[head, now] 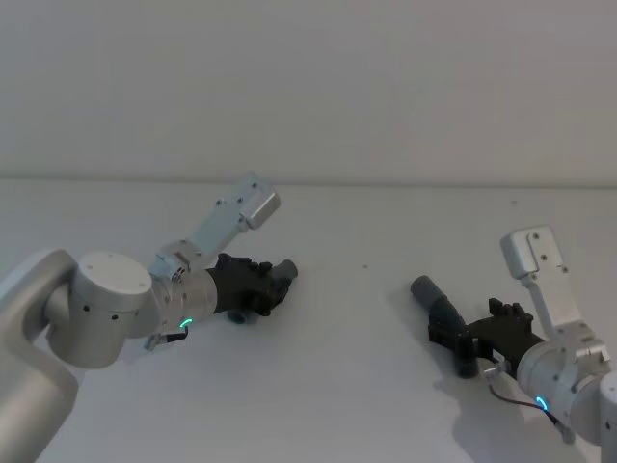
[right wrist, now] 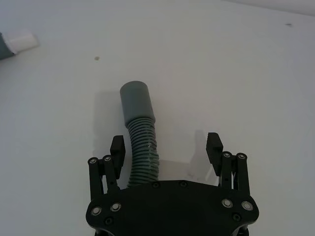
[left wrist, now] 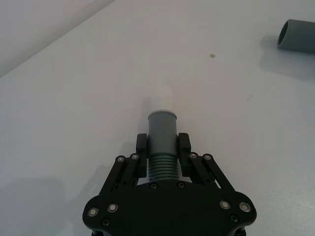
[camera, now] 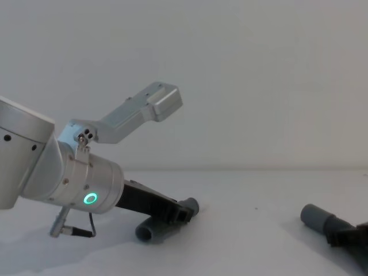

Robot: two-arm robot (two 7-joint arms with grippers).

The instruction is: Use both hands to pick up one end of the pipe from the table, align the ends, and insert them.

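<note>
Pipe's narrow-cuffed piece (left wrist: 162, 129) is pinched by left end effector (left wrist: 162, 143); right end effector (right wrist: 165, 146) straddles socket piece (right wrist: 136, 101), spread.

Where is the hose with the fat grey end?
The hose with the wide cuff lies on the table at the robot's right in the head view, between the open fingers of the right gripper.
</note>
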